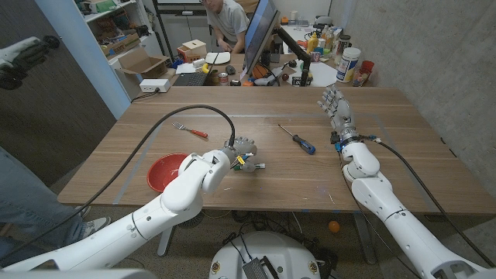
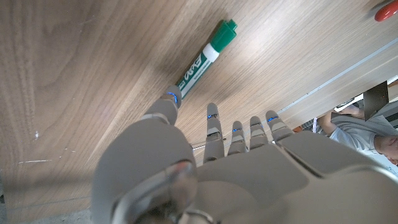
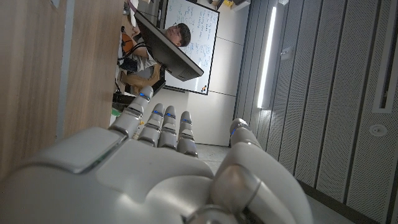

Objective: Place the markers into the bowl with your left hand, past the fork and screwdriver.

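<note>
Left hand (image 2: 205, 162) is hovering with fingers apart, holding nothing, just beside the green marker (image 2: 202, 59) lying on the counter (image 1: 256, 182) at the head view's middle. It looks light, stiff, smooth and likely to roll; pinching its middle seems best.

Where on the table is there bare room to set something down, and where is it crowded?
The widest bare patch of table lies along the back, behind the fork and the screwdriver. Another runs from the screwdriver to the near edge. It is crowded near the left hand, with the green marker and red bowl close by.
</note>
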### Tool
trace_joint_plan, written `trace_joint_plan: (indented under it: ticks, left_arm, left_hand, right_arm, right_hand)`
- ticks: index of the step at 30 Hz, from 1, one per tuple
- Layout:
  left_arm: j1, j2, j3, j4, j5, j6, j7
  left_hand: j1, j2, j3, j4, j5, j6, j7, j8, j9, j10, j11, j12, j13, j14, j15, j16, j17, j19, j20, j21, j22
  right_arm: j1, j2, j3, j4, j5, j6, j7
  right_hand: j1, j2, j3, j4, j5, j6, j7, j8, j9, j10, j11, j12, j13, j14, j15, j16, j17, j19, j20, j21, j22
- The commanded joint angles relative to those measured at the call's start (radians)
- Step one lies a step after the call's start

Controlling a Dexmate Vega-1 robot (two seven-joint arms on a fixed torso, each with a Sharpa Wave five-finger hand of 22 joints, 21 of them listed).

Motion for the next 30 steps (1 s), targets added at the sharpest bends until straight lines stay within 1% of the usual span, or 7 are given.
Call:
trace_joint_plan:
  ticks: [1,8,9,13,25,28,30]
  left_arm:
    - [0.017,-0.016,0.015,0.020,0.038,0.004,0.019]
    - [0.018,-0.030,0.037,0.049,0.091,0.002,0.041]
    - [0.016,-0.033,0.050,0.061,0.122,0.001,0.047]
    - [0.021,-0.042,0.052,0.077,0.141,-0.001,0.051]
    - [0.043,-0.061,0.036,0.082,0.114,0.001,0.075]
    - [0.056,-0.066,0.032,0.084,0.101,0.007,0.116]
    - [0.060,-0.066,0.032,0.085,0.095,0.007,0.127]
  left_hand:
    - [0.011,0.002,-0.002,0.004,0.003,0.016,-0.003,0.006,0.003,0.007,-0.002,0.008,0.004,0.010,0.003,0.006,0.003,-0.004,0.002,0.000,0.002]
    - [0.013,0.001,-0.004,0.004,0.003,0.018,-0.003,0.007,0.004,0.008,-0.002,0.009,0.004,0.013,0.003,0.007,0.003,-0.003,0.002,0.000,0.002]
    - [0.014,0.001,-0.004,0.004,0.003,0.020,-0.003,0.008,0.005,0.009,-0.006,0.010,0.004,0.014,0.003,0.007,0.003,-0.003,0.002,0.000,0.003]
    - [0.016,0.002,-0.006,0.004,0.003,0.022,-0.005,0.009,0.006,0.013,-0.011,0.012,0.004,0.019,0.002,0.009,0.003,-0.003,0.002,0.000,0.003]
    - [0.019,0.004,-0.008,0.005,0.003,0.027,-0.008,0.011,0.008,0.015,-0.012,0.013,0.004,0.024,0.002,0.010,0.003,-0.002,0.002,0.000,0.003]
    - [0.027,0.011,-0.009,0.005,0.006,0.055,-0.009,0.021,0.010,0.036,-0.014,0.021,0.004,0.036,0.000,0.013,0.002,0.000,0.001,0.002,0.003]
    - [0.043,0.024,-0.007,0.004,0.010,0.107,0.000,0.042,0.015,0.055,-0.018,0.029,0.004,0.052,-0.001,0.016,0.002,0.006,0.001,0.004,0.003]
  right_arm:
    - [-0.010,0.008,0.005,0.017,0.007,0.016,0.003]
    - [-0.011,0.007,0.008,0.020,0.010,0.021,0.007]
    - [-0.011,0.007,0.008,0.022,0.012,0.022,0.009]
    - [-0.014,0.008,0.009,0.028,0.015,0.025,0.013]
    - [-0.020,0.007,0.012,0.036,0.019,0.027,0.021]
    - [-0.024,0.004,0.013,0.034,0.020,0.025,0.022]
    - [-0.026,0.004,0.013,0.034,0.020,0.023,0.022]
  right_hand:
    - [-0.007,-0.004,-0.004,-0.002,0.004,0.006,-0.005,-0.002,0.003,0.009,0.001,-0.003,0.003,0.009,-0.002,0.008,0.002,0.009,-0.005,0.004,0.004]
    - [-0.007,-0.004,-0.004,-0.002,0.004,0.006,-0.005,-0.003,0.003,0.010,0.000,-0.003,0.003,0.011,-0.003,0.008,0.002,0.010,-0.005,0.004,0.004]
    - [-0.008,-0.003,-0.004,-0.002,0.004,0.006,-0.005,-0.003,0.003,0.010,0.000,-0.003,0.003,0.011,-0.004,0.008,0.002,0.010,-0.006,0.004,0.004]
    - [-0.008,-0.003,-0.004,-0.002,0.004,0.006,-0.005,-0.003,0.003,0.011,-0.001,-0.003,0.003,0.012,-0.002,0.008,0.002,0.010,-0.006,0.003,0.004]
    - [-0.009,-0.004,-0.004,-0.004,0.005,0.006,-0.006,-0.004,0.003,0.011,-0.002,-0.004,0.003,0.013,-0.002,0.007,0.003,0.011,-0.006,0.003,0.004]
    - [-0.009,-0.004,-0.005,-0.004,0.005,0.006,-0.006,-0.004,0.003,0.011,-0.001,-0.004,0.003,0.013,-0.003,0.007,0.003,0.011,-0.006,0.003,0.004]
    - [-0.009,-0.004,-0.005,-0.004,0.005,0.006,-0.006,-0.004,0.003,0.011,0.000,-0.004,0.003,0.012,-0.004,0.007,0.003,0.011,-0.006,0.003,0.004]
